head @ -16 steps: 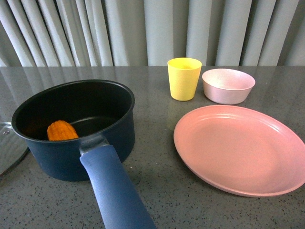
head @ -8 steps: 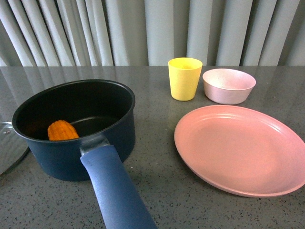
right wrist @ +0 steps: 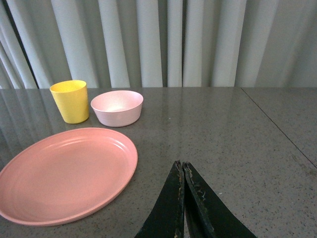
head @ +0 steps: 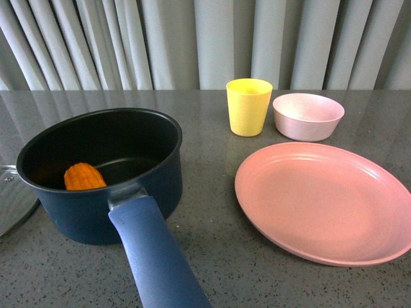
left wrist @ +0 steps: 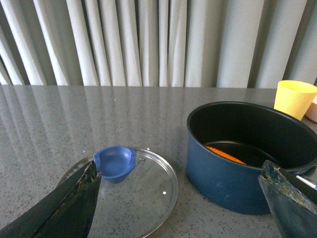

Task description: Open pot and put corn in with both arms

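Pot [head: 96, 173]: dark navy saucepan, black inside, uncovered, standing at the left of the front view on the grey speckled table [head: 212, 256]; its thick blue handle [head: 154, 256] runs to the lower edge of the frame.
Corn [head: 83, 176]: orange cob with rows of kernels, lying inside the pot against the near-left wall; in the left wrist view only a thin orange strip of it [left wrist: 225, 153] shows above the pot's near rim.
Lid [left wrist: 126, 191]: glass with steel rim and blue knob [left wrist: 115, 161], flat on the table beside the pot, apart from it; in the front view only its edge shows at the far left of the frame.
Left gripper [left wrist: 181, 198]: two dark fingers at the lower corners of the left wrist view, spread wide, nothing between them; lid and pot lie beyond.
Right gripper [right wrist: 182, 171]: fingers pressed together at the lower centre of the right wrist view, gripping nothing, above bare table.
Pink plate [head: 321, 202]: large, at the right of the front view.
Yellow cup [head: 248, 106]: upright, upper centre, behind the plate.
Pink bowl [head: 308, 115]: small, just to the right of the cup, not touching it.
Backdrop: pale pleated curtain [head: 205, 42] across the top of every view.
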{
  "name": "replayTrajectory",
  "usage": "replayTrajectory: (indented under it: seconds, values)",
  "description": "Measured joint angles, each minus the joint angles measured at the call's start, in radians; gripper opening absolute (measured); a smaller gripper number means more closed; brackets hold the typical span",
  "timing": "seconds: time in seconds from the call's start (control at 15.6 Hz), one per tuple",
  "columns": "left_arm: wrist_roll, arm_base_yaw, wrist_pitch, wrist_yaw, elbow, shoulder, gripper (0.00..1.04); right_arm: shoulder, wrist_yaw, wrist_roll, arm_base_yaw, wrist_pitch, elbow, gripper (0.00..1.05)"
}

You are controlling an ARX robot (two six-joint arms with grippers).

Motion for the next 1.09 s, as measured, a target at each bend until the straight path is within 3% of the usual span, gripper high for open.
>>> replayTrajectory:
  seconds: [0.32, 0.83, 0.9, 1.09]
  values:
    - [0.000, 0.000, 0.000, 0.000, 0.000, 0.000, 0.98, 0.000, 0.000, -0.001, 0.000, 0.002, 0.000, 0.03]
    - [0.000, 0.000, 0.000, 0.000, 0.000, 0.000, 0.98, 0.000, 0.000, 0.000, 0.000, 0.002, 0.000, 0.93]
    - [0.000, 0.000, 0.000, 0.000, 0.000, 0.000, 0.98, 0.000, 0.000, 0.000, 0.000, 0.002, 0.000, 1.00]
    - [0.000, 0.000, 0.000, 0.000, 0.000, 0.000, 0.98, 0.000, 0.000, 0.000, 0.000, 0.002, 0.000, 0.98]
